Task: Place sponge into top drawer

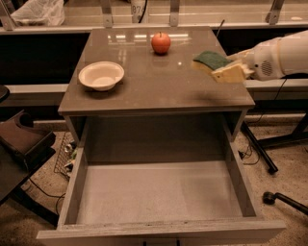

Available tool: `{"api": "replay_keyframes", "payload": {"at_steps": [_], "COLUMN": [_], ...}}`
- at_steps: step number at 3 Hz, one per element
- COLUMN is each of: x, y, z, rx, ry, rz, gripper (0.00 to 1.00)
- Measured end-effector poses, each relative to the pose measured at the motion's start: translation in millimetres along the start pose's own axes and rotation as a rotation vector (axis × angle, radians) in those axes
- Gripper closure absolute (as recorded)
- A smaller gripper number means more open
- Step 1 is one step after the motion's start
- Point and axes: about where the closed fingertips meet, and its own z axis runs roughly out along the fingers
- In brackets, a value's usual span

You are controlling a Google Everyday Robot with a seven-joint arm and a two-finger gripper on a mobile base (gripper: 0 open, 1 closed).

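The white arm comes in from the right side. It lies almost flat, a little above the surface. At its end is the tool, which points to the left and sits over the right edge of the surface. The tool pinches the sponge. The sponge has its green side up. It hangs in the air above the right front part of the surface and does not touch it.

The drawer is pulled all the way out under the surface, toward the front. It has nothing inside. The sponge is well apart from it, higher up and farther back.

A white bowl stands on the left part of the surface. A red apple stands near the back, in the middle. Both are well apart from the sponge and the tool. Nothing stands between the sponge and the drawer.

A pale bag lies on the ledge at the back left. A small black wheel is on the floor, to the right of the drawer.
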Motion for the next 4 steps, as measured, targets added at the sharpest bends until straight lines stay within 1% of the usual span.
{"api": "replay_keyframes", "payload": {"at_steps": [1,2,3,4], "x": [13.7,29.7,41.4,49.9], "y": [12.3,46.9,89.1,135.8], "z": [-34.7,-59.4,-62.3,-43.0], "rx": [-0.022,-0.065,-0.083,-0.093], "ry": [0.001,-0.046,-0.039,-0.014], "rz": [0.001,-0.015,-0.049,-0.089], "gripper": [1.0,1.0,1.0,1.0]}}
